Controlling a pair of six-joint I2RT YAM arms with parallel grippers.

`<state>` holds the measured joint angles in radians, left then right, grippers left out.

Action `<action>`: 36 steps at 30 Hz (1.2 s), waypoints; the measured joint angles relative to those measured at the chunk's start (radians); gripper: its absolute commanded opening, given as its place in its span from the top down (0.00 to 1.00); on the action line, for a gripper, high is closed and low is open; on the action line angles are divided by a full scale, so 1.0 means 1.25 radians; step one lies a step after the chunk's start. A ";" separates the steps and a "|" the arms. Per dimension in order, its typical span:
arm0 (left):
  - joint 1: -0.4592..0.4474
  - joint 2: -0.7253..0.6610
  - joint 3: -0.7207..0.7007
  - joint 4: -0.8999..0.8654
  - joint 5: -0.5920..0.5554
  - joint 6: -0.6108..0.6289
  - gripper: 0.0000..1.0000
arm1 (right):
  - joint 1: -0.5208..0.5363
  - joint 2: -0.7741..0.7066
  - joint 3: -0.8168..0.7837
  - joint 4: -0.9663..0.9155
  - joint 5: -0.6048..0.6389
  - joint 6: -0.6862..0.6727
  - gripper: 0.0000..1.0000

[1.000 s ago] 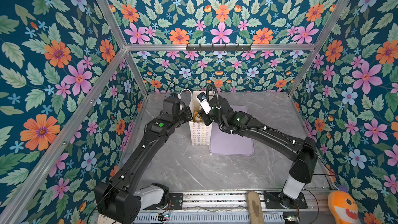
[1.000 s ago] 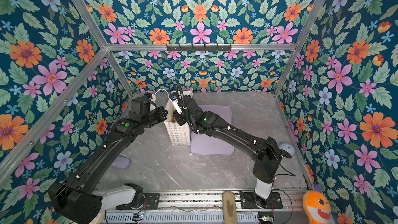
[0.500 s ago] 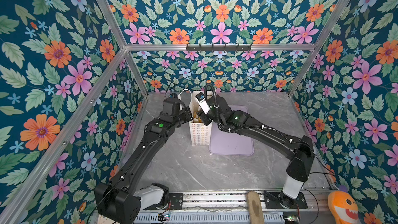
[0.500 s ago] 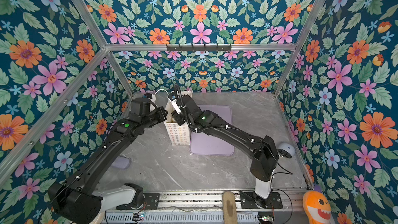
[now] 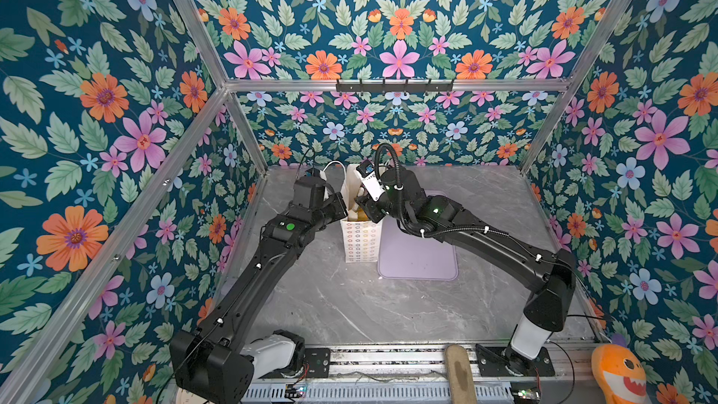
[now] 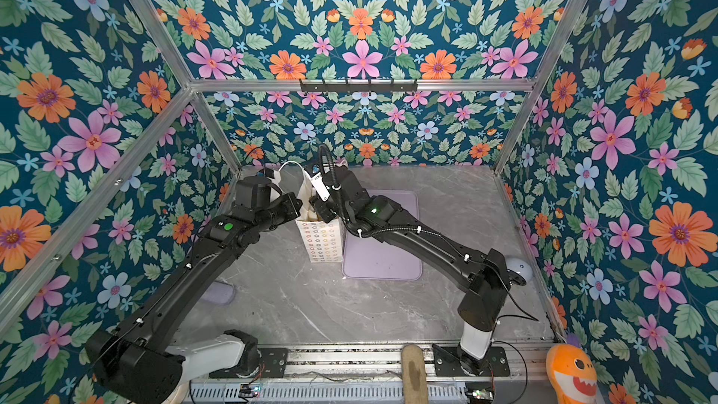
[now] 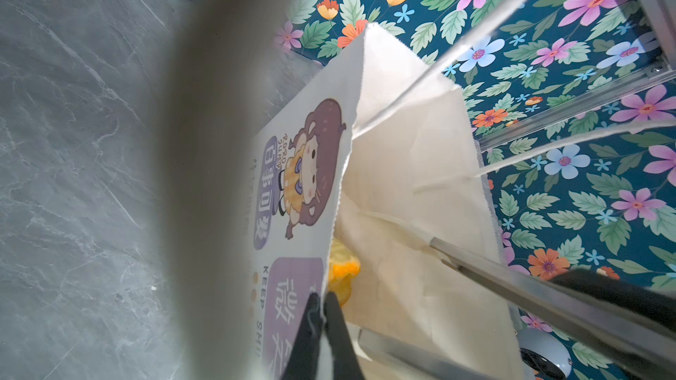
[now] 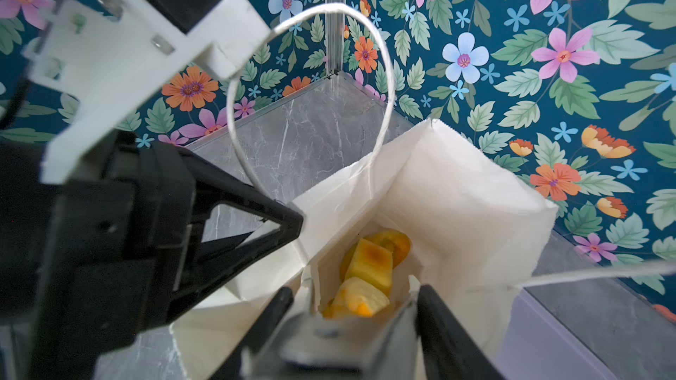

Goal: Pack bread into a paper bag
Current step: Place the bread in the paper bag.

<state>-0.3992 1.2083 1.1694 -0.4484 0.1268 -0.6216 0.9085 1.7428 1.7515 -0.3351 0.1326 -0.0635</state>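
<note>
Item: paper bag, white with ring print, standing upright on the grey marbled tabletop, just beside the 9 o'clock edge of the lilac mat.
Contents: bread, golden pieces lying low inside the bag with a blocky loaf uppermost. No bread shows on the mat in either top view.
Left gripper: clenched on the bag's rim at the 9 o'clock side of the mouth, holding that wall outward.
Right gripper: reaches in from 3 o'clock and sits over the mouth, jaws parted but still holding the metal tongs. Only the tongs are between them, and the bread lies below.
Cord handle: a loop standing up beyond the mouth. A second cord trails at the right gripper's side.
Step judged: drop made, withdrawal due.
Doing it well: raise the right gripper straight up until the tongs clear the rim, and only then swing toward 3 o'clock.
Hold: the left pinch is best kept until then, as the bag looks tall and light.
Risk: a finger snagging the cord or the near wall could tip the bag.
</note>
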 measured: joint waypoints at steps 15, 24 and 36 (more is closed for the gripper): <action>0.000 -0.001 0.002 -0.001 -0.005 0.000 0.94 | 0.001 -0.087 0.069 -0.023 -0.068 -0.021 0.51; 0.000 0.000 0.005 -0.007 -0.008 0.000 0.94 | 0.001 -0.132 0.024 0.023 -0.082 -0.039 0.61; 0.000 0.003 0.009 -0.014 -0.008 0.000 0.94 | 0.000 -0.218 -0.045 0.175 -0.107 -0.058 0.61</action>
<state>-0.3992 1.2125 1.1805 -0.4656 0.1165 -0.6216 0.9089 1.4700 1.6958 -0.1158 -0.0006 -0.1356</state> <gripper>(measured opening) 0.060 0.390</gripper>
